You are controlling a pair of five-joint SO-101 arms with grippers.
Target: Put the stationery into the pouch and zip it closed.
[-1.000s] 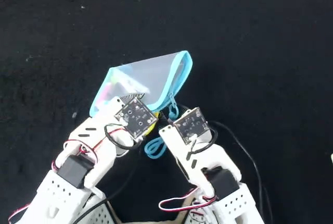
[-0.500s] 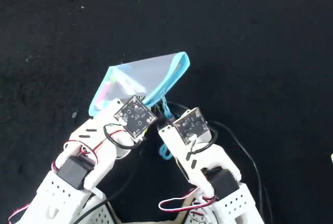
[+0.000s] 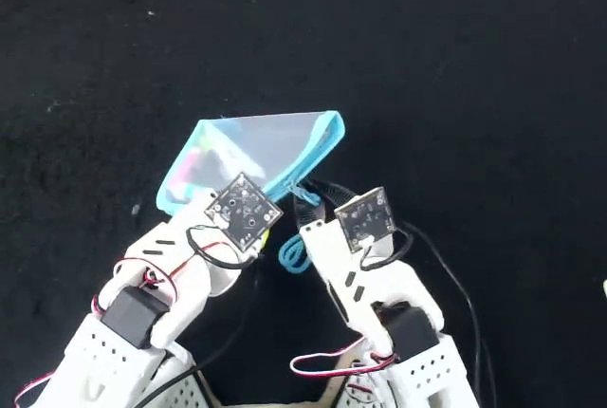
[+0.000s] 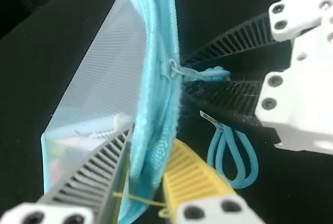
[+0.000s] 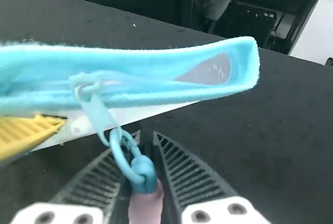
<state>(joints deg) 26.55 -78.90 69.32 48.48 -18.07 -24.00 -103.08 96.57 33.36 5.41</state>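
The translucent pouch (image 3: 256, 147) with a light-blue zipper band (image 4: 156, 78) lies mid-table, one edge lifted. Colourful stationery (image 3: 194, 166) shows through its wall. My left gripper (image 4: 151, 151) is shut on the zipper band, with a grey finger on one side and a yellow finger (image 4: 190, 179) on the other. My right gripper (image 5: 147, 143) is shut on the blue pull cord (image 5: 130, 164) that hangs from the zipper slider (image 5: 88, 86). In the high view the right gripper (image 3: 308, 201) sits just right of the left one, and the cord's loop (image 3: 294, 254) trails below them.
The black tablecloth (image 3: 474, 95) spreads wide around the pouch, with open room to the right and far side. Both arms' bases and cables (image 3: 332, 365) crowd the near edge. Dark equipment stands beyond the table's far edge.
The right gripper has shifted slightly right and away with the pull cord. The pouch's raised corner has dropped a little, and the cord loop has swung.
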